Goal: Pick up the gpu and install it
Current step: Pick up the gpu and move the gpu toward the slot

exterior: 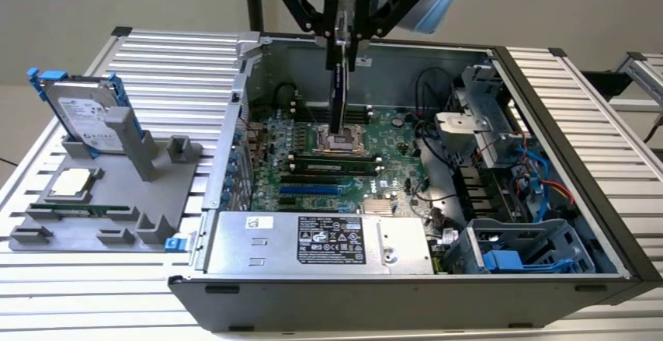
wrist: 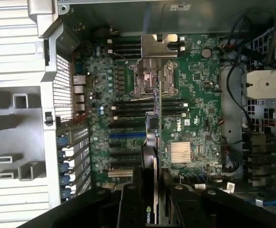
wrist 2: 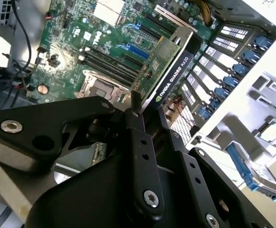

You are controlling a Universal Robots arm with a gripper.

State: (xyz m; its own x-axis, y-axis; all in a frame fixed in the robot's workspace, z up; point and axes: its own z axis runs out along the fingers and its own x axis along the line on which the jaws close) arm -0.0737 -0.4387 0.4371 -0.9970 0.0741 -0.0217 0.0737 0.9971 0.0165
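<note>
A slatted metal table point(exterior: 166, 53) carries an open computer case point(exterior: 393, 310), lying on its side with its interior facing up. Inside it, the green motherboard point(exterior: 310, 154) covers the floor, and a grey power supply point(exterior: 310, 241) sits along the near wall. On the table at the exterior view's left stands a grey fixture point(exterior: 93, 224); a silver hard drive point(exterior: 88, 112) with blue rails stands upright in it, and a square processor chip point(exterior: 71, 183) lies flat in front of the drive.

The gpu point(exterior: 340, 85) hangs on edge inside the case opening, above the motherboard and not seated in any slot. In the exterior view its lower end lines up with the processor socket point(exterior: 337, 139). The gripper point(exterior: 344, 42) holds it from above – the jaws are closed on the card's upper edge, and the second wrist view shows a black finger point(wrist 2: 138, 142) pressed against the gpu's shroud side.
</note>
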